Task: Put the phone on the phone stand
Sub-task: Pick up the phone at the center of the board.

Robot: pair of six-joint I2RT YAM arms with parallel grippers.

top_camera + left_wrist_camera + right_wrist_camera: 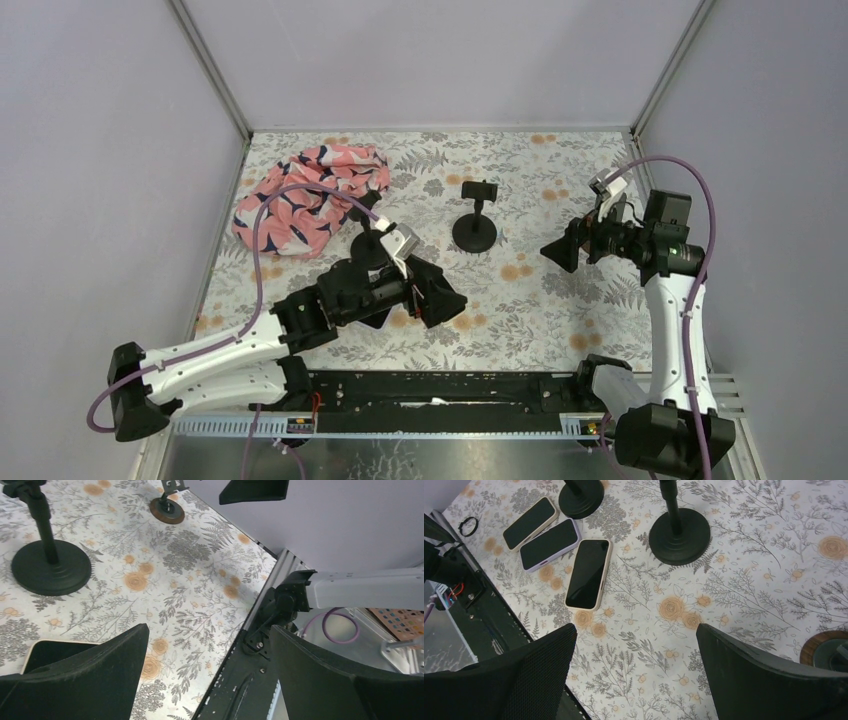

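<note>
Fingers on both arms stand wide apart and hold nothing. We find the left fingers [437,295] high over the near half of the bench [560,160], and the corner of one phone [50,652] shows under them; we cannot tell which phone it is. The right fingers [562,252] hover toward the right edge, pointing inward.

Below the left arm, three phones lie flat on the bench in a fanned row toward the near edge. These are a cream-cased phone [588,573], a lilac-cased phone [549,544] touching it, and a second cream phone [530,516]. The phone stand [474,218] rises mid-bench, near the cream-cased phone but apart from it. A second stand [581,496] sits just beside the other two phones. A brown-based stand [829,652] sits toward the right edge.

A black ring [469,526] lies by the near edge, and a pink patterned cloth [310,195] is heaped in the far left corner
</note>
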